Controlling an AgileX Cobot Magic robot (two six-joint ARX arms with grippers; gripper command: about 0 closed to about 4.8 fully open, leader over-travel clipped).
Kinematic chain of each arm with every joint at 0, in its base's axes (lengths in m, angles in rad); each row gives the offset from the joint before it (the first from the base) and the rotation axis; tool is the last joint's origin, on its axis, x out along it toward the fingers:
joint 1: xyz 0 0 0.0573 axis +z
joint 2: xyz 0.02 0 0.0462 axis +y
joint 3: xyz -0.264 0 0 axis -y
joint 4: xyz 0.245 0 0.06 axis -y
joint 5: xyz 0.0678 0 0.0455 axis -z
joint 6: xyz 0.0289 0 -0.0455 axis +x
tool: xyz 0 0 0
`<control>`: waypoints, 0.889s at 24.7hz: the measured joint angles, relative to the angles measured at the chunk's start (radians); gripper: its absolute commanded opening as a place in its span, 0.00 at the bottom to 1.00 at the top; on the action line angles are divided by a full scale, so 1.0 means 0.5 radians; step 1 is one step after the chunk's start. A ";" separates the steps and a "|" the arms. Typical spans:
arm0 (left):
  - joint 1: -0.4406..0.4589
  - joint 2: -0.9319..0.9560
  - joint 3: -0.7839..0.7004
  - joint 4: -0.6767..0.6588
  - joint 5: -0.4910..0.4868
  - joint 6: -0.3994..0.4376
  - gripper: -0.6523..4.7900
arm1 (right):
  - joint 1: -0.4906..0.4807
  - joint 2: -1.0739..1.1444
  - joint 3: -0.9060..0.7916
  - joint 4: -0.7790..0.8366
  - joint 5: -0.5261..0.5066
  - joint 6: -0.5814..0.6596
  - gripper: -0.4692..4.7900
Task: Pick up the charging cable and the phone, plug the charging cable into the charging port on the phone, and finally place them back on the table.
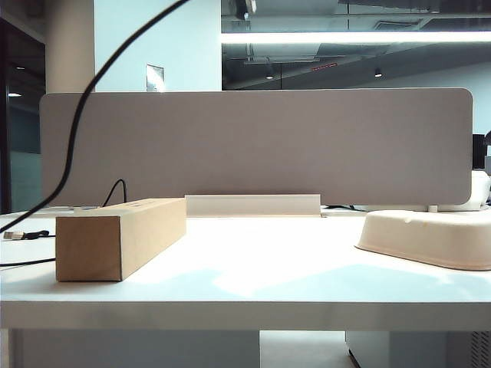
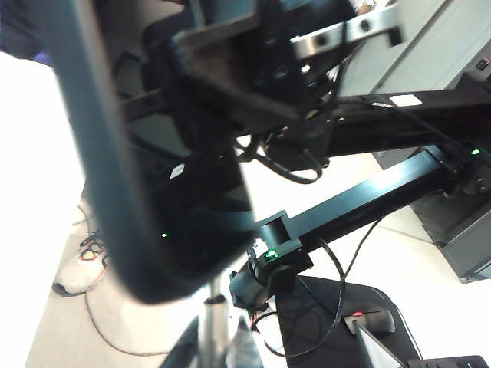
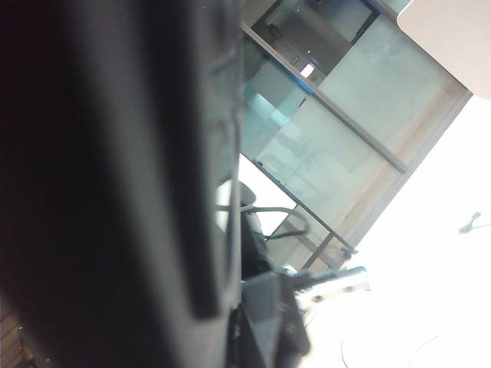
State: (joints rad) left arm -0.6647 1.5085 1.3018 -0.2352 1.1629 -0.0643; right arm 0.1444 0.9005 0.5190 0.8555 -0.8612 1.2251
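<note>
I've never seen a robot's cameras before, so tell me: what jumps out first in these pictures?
A long brown cardboard box lies on the left of the white table, with an off-white shallow tray at the right. The black charging cable swoops up out of view at the left. In the right wrist view, a big dark slab, probably the phone, fills the left half of the picture; the left wrist view shows black arm parts.

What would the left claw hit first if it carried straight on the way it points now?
Most likely the phone, held up by the right claw: its dark rounded end fills the left wrist view just ahead of the left claw. Blur leaves the depth unclear.
</note>
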 measured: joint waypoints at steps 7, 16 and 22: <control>0.001 0.047 0.002 0.062 -0.006 -0.070 0.11 | 0.000 0.000 0.000 -0.014 -0.030 -0.038 0.08; 0.000 0.047 0.002 -0.125 0.066 -0.041 0.11 | 0.000 0.000 0.000 -0.067 -0.027 -0.121 0.08; 0.001 0.047 0.001 -0.021 0.066 -0.098 0.11 | -0.001 0.000 0.000 -0.138 -0.021 -0.153 0.08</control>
State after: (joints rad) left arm -0.6643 1.5322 1.3022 -0.2459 1.1961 -0.1135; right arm 0.1440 0.9005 0.5190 0.7864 -0.8719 1.1484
